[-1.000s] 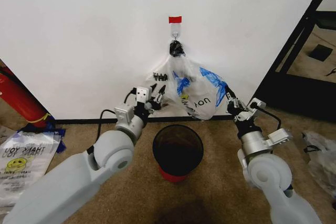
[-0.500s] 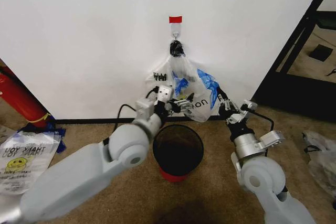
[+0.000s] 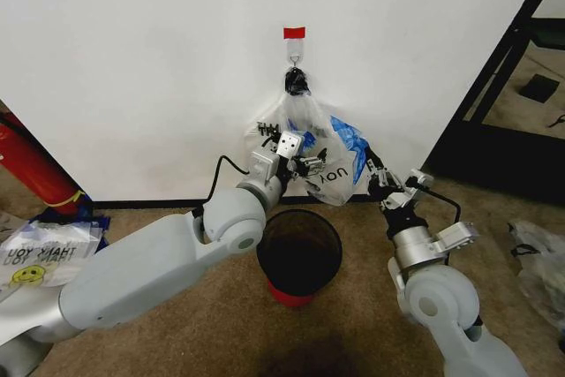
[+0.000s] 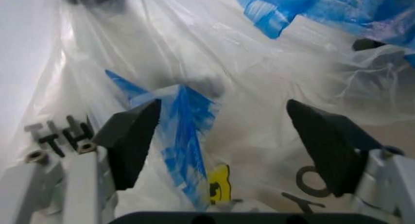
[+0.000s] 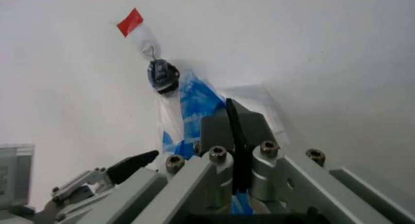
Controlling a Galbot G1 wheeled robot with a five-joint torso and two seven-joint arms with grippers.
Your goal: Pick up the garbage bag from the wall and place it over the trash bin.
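So the plain white wall [image 3: 159,59] takes up most of the upper part of the head view, with a black baseboard running along its bottom edge where it meets the tan carpet.

Next biggest thing is the left arm, a fat white-grey limb sweeping in from the lower left of the frame up to the centre. The left gripper [image 3: 305,163] sits right at the middle of the frame, up against the front of the bag. In the left wrist view its two black fingers [image 4: 133,136] are spread wide with crinkly plastic between them, nothing pinched.

The right arm comes up from the lower right, and the right gripper [image 3: 378,176] is at the bag's right edge, centre-right of the frame. From the right wrist view its black pads [image 5: 230,127] look pressed together flat; can't tell if any plastic is caught between them.

The garbage bag [image 3: 340,152], thin clear crinkly plastic with blue patches, black lettering and a bit of yellow, hangs on the wall at centre frame from a small metal hook [image 3: 294,61].

Just below it, the small round black wire-mesh trash bin [image 3: 298,253] with a red base stands on the carpet, lower centre.

Smallest: the red tape strip [image 3: 294,33] above the hook.
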